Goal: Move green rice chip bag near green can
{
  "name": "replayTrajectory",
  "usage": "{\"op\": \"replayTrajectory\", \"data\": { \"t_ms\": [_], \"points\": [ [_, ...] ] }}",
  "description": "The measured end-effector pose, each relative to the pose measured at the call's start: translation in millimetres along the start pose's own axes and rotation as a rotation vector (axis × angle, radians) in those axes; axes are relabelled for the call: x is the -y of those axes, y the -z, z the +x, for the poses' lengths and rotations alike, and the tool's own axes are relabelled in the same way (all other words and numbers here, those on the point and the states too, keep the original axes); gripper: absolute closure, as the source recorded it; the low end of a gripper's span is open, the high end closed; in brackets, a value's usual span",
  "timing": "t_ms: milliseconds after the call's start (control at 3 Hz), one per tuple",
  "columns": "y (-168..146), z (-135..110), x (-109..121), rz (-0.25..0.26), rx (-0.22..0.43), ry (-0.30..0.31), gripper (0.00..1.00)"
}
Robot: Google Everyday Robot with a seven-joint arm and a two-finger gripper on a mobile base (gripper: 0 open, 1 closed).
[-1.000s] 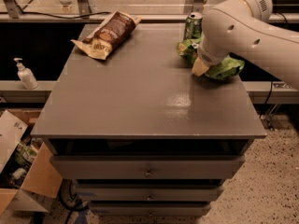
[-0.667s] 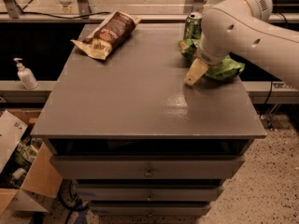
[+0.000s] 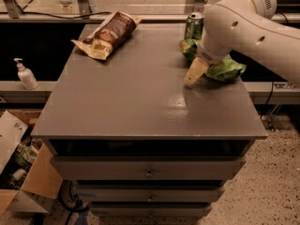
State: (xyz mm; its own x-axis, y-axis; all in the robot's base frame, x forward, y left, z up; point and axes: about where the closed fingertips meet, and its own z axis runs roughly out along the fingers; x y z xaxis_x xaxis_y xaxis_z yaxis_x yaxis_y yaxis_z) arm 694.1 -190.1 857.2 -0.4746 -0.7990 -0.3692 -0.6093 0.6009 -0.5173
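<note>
The green rice chip bag lies crumpled at the table's back right, mostly hidden behind my white arm. One end of it shows beside the green can. The can stands upright at the back edge, right next to the bag. My gripper hangs from the arm just left of the bag, low over the tabletop and in front of the can. It holds nothing that I can see.
A brown and cream snack bag lies at the back left of the grey table. Drawers sit below the table's front edge. A soap bottle stands on a ledge to the left. Cardboard boxes lie on the floor at lower left.
My gripper has moved a little left and towards the front, off the green bag's edge. The bag and the can have stayed in place.
</note>
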Motion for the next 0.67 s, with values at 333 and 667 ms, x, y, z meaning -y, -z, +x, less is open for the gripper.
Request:
{"op": "replayTrajectory", "data": {
  "t_ms": [333, 667],
  "points": [
    [30, 3, 20, 0.048, 0.029, -0.039, 0.00],
    [70, 11, 45, 0.125, 0.043, -0.073, 0.00]
  ]
}}
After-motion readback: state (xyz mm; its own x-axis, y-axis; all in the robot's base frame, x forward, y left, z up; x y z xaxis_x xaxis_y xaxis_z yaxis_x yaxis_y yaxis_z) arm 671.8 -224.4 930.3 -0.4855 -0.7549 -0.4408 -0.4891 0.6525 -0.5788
